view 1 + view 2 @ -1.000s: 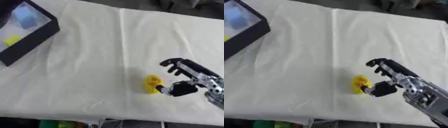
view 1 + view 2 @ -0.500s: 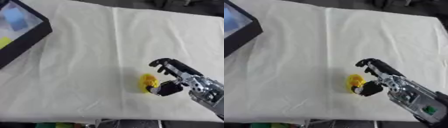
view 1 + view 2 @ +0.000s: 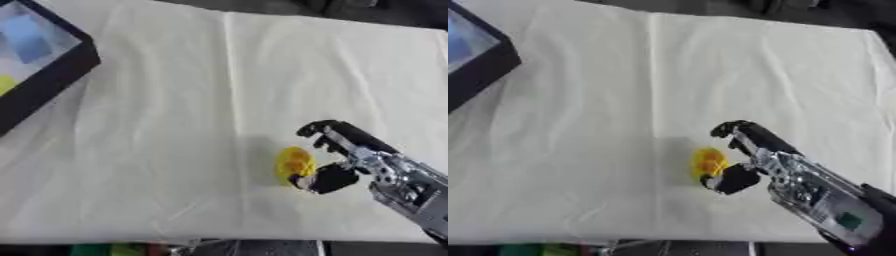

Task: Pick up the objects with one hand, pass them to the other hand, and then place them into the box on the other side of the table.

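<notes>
Right hand (image 3: 346, 160) comes in from the lower right, low over the cloth-covered bench (image 3: 175, 130). Its fingers (image 3: 317, 129) curl above and its thumb sits below a small yellow object (image 3: 295, 164), bracketing it from the right; the thumb looks to touch it, but a closed grasp cannot be confirmed. The yellow object lies on the white cloth, right of centre, near the front edge. Black box (image 3: 48, 75) sits at the far left corner, well apart from the hand, with a blue item (image 3: 26, 36) and a yellow item (image 3: 5, 84) inside. Left hand not visible.
</notes>
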Available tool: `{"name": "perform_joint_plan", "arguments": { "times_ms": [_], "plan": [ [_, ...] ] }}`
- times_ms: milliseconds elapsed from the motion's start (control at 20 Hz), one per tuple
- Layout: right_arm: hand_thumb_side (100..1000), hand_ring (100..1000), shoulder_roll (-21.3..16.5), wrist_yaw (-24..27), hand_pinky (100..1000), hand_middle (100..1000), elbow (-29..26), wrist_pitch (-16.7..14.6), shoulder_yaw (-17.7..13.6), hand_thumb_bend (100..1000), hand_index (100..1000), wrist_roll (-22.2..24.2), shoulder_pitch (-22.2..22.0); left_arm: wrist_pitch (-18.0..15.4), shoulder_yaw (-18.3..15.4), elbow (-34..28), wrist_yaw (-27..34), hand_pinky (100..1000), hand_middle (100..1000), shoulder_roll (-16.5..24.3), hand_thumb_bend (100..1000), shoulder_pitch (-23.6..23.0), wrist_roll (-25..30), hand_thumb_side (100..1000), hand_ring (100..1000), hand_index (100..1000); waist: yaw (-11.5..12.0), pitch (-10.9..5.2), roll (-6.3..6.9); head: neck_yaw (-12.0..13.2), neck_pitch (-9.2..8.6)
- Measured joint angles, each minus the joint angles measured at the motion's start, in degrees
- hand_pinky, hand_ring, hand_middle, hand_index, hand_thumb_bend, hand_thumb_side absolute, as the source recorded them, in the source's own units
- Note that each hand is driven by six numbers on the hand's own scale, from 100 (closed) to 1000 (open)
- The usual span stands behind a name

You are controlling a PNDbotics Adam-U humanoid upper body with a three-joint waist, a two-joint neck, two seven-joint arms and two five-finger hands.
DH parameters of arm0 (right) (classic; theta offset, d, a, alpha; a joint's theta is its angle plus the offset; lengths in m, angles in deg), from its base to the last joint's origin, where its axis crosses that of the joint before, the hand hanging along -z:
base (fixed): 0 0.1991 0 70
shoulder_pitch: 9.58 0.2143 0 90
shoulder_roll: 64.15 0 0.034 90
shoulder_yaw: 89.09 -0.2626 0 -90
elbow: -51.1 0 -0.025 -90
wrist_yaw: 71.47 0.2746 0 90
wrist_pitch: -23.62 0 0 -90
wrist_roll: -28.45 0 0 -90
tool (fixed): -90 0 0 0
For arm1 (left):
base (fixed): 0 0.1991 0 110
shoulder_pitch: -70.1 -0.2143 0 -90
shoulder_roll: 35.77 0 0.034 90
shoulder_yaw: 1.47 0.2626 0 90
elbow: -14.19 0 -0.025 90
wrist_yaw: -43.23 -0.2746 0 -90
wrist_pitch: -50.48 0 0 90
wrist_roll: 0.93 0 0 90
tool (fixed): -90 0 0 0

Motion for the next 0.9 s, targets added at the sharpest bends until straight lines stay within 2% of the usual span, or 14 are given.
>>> {"name": "perform_joint_plan", "arguments": {
  "times_ms": [500,850,900],
  "plan": [
    [130,794,0.6,-1.4,785,821,0.0,3.5,-0.7,467,850,0.5,-0.4,-0.3,-0.3,0.0,0.0,972,627,-0.3,100,0.1,-0.4,746,1000,854,0.9,0.92,0.46,-0.9,-0.73],
    [130,794,0.6,-1.9,785,821,0.0,4.2,-1.1,467,850,0.0,-0.5,-0.4,-0.3,0.0,0.0,972,627,-0.5,100,0.2,-0.5,746,1000,854,1.1,1.03,0.66,-1.6,-1.04],
    [120,793,0.6,-1.9,791,791,0.0,4.2,-1.1,430,835,0.0,-0.6,-0.4,-0.3,0.0,0.0,973,625,-0.6,100,0.2,-0.6,746,1000,853,1.2,1.13,0.67,-1.8,-1.07]
  ]
}}
